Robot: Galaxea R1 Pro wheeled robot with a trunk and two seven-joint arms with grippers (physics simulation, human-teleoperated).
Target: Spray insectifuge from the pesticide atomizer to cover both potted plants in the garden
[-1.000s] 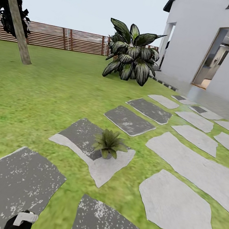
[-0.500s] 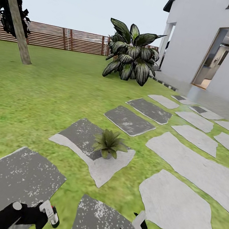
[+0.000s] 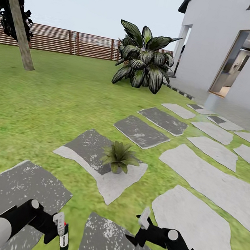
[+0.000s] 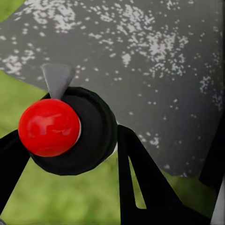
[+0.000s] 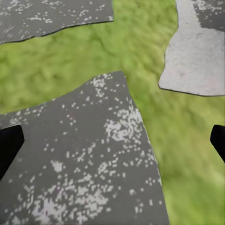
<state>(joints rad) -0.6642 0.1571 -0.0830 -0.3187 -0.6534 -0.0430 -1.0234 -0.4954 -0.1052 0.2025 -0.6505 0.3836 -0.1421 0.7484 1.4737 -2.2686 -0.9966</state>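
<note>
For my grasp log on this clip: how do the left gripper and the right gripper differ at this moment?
The left gripper is shut on the pesticide atomizer; the right gripper holds nothing and is open, its fingers at the edges of the right wrist view. The left gripper is low over a dark stepping slab and grass; the right gripper is also low over a dark slab and grass. Both have black arms and are over slabs.

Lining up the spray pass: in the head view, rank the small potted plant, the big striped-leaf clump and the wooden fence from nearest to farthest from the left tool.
1. Potted plant: on a stepping slab, ahead and right of the left tool.
2. Striped-leaf clump: far up the lawn, by the house corner.
3. Wooden fence: behind it, along the garden's back edge.
</note>
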